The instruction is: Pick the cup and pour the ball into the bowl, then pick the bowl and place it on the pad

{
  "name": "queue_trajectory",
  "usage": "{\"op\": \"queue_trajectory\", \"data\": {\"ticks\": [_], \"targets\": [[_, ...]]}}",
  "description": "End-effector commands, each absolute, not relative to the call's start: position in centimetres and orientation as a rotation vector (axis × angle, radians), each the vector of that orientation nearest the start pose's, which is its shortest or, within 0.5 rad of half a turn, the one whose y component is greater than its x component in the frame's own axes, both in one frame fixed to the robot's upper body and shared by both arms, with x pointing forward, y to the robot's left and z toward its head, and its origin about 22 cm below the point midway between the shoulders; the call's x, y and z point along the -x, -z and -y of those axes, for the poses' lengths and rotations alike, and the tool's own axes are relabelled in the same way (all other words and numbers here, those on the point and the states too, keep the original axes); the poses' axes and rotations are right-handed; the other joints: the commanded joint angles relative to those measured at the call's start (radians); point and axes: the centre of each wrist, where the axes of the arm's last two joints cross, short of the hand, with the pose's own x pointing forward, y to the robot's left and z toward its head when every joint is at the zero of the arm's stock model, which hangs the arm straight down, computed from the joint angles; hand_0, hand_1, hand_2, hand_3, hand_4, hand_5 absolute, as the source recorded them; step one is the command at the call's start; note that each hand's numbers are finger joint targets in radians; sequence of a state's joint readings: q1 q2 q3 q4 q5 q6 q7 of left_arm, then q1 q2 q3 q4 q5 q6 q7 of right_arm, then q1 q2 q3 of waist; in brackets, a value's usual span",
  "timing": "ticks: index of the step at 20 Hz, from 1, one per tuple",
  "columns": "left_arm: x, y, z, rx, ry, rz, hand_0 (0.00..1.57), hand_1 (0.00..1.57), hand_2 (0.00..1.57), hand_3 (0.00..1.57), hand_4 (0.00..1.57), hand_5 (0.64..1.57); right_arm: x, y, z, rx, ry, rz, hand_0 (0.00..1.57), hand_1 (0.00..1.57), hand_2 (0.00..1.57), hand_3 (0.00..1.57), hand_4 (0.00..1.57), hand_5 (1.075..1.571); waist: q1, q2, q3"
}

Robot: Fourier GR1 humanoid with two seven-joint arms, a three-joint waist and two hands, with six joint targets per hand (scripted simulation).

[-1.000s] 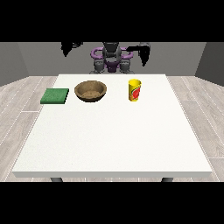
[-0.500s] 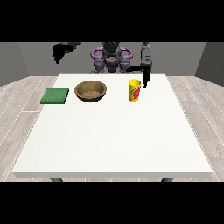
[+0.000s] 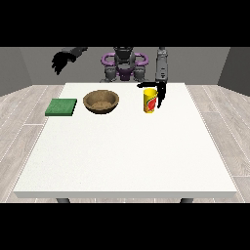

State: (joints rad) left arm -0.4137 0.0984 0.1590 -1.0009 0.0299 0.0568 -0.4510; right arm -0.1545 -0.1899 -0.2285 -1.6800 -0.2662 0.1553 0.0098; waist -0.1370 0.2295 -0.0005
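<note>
— Reaching down, the hand at the view's right [image 3: 160,93] now hangs beside the yellow cup [image 3: 150,100], fingers apart, not yet clamped.

— So the grasp comes next; the bowl [image 3: 101,101] and pad [image 3: 61,107] sit left of it.

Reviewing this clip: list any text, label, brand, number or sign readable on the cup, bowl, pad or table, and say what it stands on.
No readable text anywhere.
Yellow cup: a red mark on its side, too small to tell whether it is lettering or a logo.
Brown bowl: no markings.
Green pad: plain.
White table: no label or sign.
</note>
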Motion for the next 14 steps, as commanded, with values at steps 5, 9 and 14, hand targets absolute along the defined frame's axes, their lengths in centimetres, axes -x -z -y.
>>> {"op": "queue_trajectory", "data": {"ticks": [5,9,14], "targets": [[-34.6,4.7,-25.7,-0.123,-0.057,1.825,0.00,0.00,0.00,0.00,0.65,1.535,-27.2,-7.8,32.2,-0.068,0.038,1.881,0.00,0.00,0.00,0.00,0.68,1.566,-0.015,0.021,0.0002],[-33.8,6.0,-27.2,-0.336,0.027,1.869,1.15,1.15,1.57,1.57,1.31,1.475,-27.1,-10.8,32.0,-0.098,-0.025,1.941,0.00,0.00,0.00,0.12,0.65,1.568,-0.075,0.082,-0.0003],[-32.8,8.0,-26.1,-0.406,0.009,1.797,1.28,1.28,1.57,1.57,1.37,1.457,-26.5,-12.5,36.0,-0.087,-0.029,1.898,0.00,0.00,0.00,0.16,0.64,1.568,-0.098,0.027,0.0001]]}}
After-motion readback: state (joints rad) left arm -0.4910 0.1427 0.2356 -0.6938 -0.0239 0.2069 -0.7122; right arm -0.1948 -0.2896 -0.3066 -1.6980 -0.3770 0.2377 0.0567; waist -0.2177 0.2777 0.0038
